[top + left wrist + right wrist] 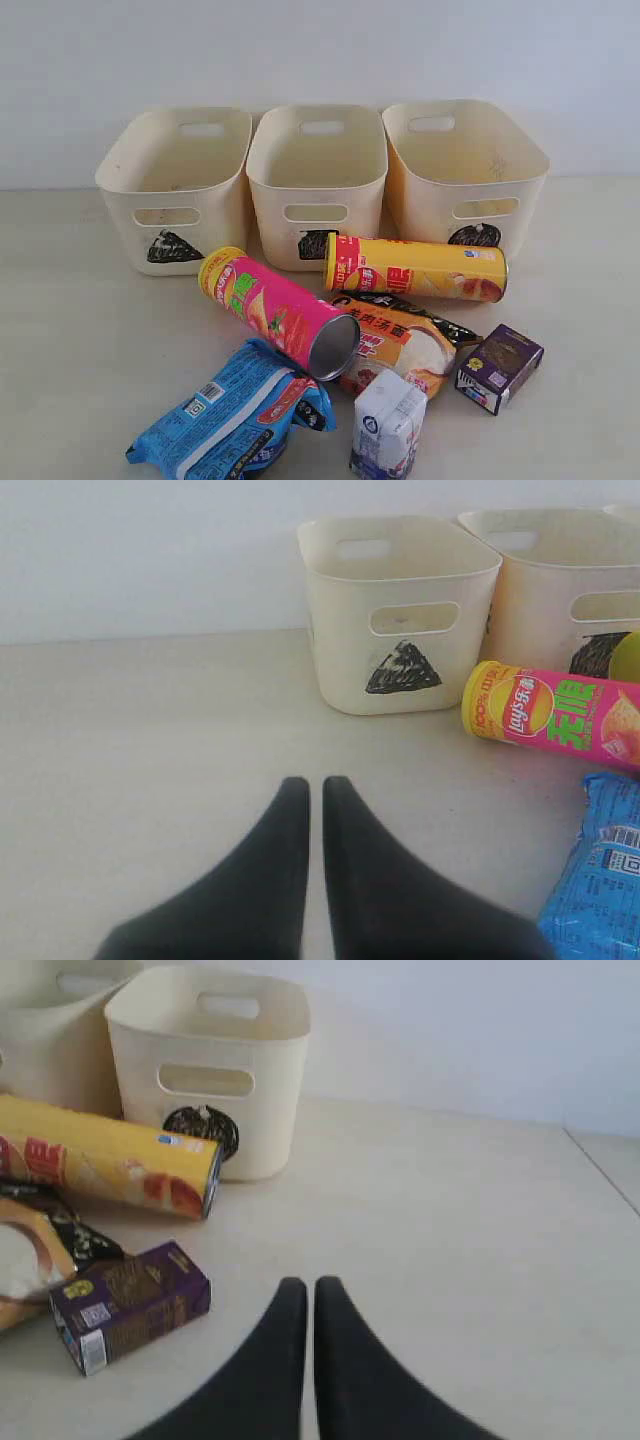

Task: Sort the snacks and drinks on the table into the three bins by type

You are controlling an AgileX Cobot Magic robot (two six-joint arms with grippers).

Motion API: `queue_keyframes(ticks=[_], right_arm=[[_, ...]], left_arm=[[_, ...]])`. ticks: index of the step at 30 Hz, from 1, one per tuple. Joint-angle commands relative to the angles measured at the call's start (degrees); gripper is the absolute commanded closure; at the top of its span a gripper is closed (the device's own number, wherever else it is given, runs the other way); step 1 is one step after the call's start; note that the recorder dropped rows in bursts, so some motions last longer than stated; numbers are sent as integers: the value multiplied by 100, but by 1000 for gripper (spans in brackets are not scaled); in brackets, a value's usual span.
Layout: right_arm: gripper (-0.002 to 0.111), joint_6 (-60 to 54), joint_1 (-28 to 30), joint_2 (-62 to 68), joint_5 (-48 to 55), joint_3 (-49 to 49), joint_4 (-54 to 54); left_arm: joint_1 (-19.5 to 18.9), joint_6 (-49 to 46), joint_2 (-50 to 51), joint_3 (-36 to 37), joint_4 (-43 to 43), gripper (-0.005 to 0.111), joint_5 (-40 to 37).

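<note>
The table [80,350] is carrying everything, pale beige with faint grain. Three cream bins are standing side by side along its back. The triangle bin [215,225] is sitting on the left, the square bin [270,220] in the middle and the circle bin [420,215] on the right. The tubes are covering much of the square and circle marks.

The pink tube [280,312] is lying on its side just in front of the triangle and square bins. Its yellow cap is facing the bins and its metal end is facing away from them. The left wrist view is showing "100%", a Lay's logo and green Chinese characters on it. The yellow tube [415,268] is lying crosswise before the square and circle bins, with its red band toward the middle. Its print is too blurred to read.

The orange-black-white bag [400,345] is lying partly under the pink tube and showing Chinese characters. The blue bag [235,410] is lying beside the pink tube's metal end, with a barcode and QR label. The frame's edge is cutting it off.

The purple carton [498,368] is lying just right of the orange-black-white bag. The white carton [388,425] is standing right of the blue bag. It is cropped below, and its blue print is illegible.

The left gripper [315,785] is pointing over bare table in front of the triangle bin. Its jaws are showing only a slit between them and gripping nothing. The right gripper [303,1282] is pointing over bare table near the purple carton. It is likewise nearly closed and empty.
</note>
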State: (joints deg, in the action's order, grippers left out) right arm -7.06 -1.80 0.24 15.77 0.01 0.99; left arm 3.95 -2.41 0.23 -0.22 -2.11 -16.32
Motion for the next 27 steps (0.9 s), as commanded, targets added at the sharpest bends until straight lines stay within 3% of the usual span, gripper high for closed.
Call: queue_keyframes(ticks=[1, 5, 12, 18, 27], right_arm=[[108, 75, 5, -24, -473, -1, 143], [108, 288, 5, -24, -987, -1, 260], [108, 2064, -2, -24, -2593, -1, 521], [108, 2267, -2, 174, -1985, -499, 509], [108, 1472, -2, 2116, -813, -2458, 422]], left_arm=[[-24, 44, -23, 22, -3, 103, 42], [-24, 44, -23, 22, -3, 103, 42], [-24, 44, -23, 22, -3, 103, 42], [-24, 44, -23, 22, -3, 103, 42], [-24, 44, -23, 22, -3, 103, 42]])
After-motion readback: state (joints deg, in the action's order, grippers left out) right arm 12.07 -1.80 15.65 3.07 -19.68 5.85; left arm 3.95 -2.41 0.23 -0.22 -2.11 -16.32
